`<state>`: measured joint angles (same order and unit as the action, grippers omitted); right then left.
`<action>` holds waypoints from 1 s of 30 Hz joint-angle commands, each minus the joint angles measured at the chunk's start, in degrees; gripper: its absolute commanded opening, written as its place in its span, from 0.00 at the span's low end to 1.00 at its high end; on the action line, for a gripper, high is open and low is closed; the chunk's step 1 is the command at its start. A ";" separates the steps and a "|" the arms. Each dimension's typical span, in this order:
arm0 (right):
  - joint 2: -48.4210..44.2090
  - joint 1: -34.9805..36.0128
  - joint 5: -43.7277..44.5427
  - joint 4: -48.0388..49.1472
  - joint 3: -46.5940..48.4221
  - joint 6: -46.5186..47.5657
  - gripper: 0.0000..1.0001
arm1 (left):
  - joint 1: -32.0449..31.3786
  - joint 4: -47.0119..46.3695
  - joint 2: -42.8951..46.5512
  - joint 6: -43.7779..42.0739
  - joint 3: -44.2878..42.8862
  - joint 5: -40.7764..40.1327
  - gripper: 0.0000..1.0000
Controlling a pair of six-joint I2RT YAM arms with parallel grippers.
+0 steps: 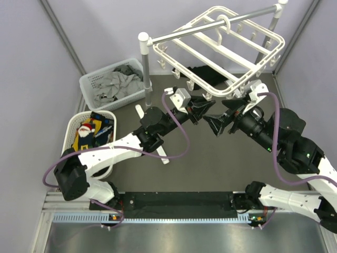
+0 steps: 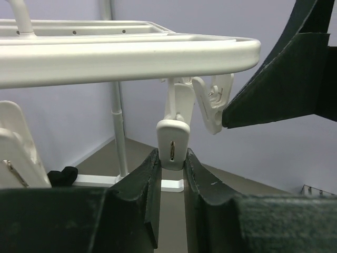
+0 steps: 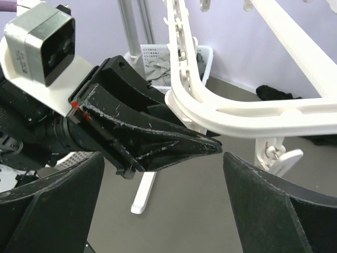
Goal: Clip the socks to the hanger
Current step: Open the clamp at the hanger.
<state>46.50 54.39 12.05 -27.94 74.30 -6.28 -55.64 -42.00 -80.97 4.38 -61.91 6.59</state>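
Left gripper (image 2: 171, 158): I have its fingers narrowed onto a clip (image 2: 172, 138) under the hanger (image 2: 131, 52) rail, to squeeze it open.
Right gripper (image 1: 217, 124): gaping wide, empty, waiting near that rail.
Socks (image 1: 90, 132): in the basket (image 1: 105, 112), none fetched.

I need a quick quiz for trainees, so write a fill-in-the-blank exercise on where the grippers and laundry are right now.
1. The left gripper has its two fingers on either side of a white ____ dangling from the hanger.
2. The right gripper stands ____ and holds nothing.
3. The socks lie in a round white ____ on the left.

Missing words: clip; open; basket.
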 commanded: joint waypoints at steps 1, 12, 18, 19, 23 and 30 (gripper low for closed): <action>1.57 0.54 -0.36 4.21 2.42 -3.47 0.93 | -0.61 -1.07 3.01 -1.13 -1.11 -0.35 0.00; 3.51 0.63 6.57 9.74 2.25 -1.37 0.84 | -2.19 9.03 5.56 -1.48 -2.69 -2.19 0.00; 3.25 0.54 8.07 13.61 2.07 -1.01 0.77 | -2.63 12.64 6.09 -1.04 -2.78 -3.78 0.00; 3.51 0.63 8.07 14.31 2.07 -1.10 0.77 | -2.63 12.90 6.09 -1.04 -3.04 -4.04 0.00; 4.12 0.54 7.46 15.55 2.60 -1.54 0.73 | -2.64 14.92 5.82 -1.22 -4.09 -4.39 0.00; 5.79 0.54 8.34 16.78 2.43 -1.01 0.67 | -3.16 18.35 5.47 -0.95 -6.47 -4.39 0.00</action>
<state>51.33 54.61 19.49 -16.84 74.78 -7.70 -57.98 -26.55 -76.58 3.88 -65.28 1.89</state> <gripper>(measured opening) 0.696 0.242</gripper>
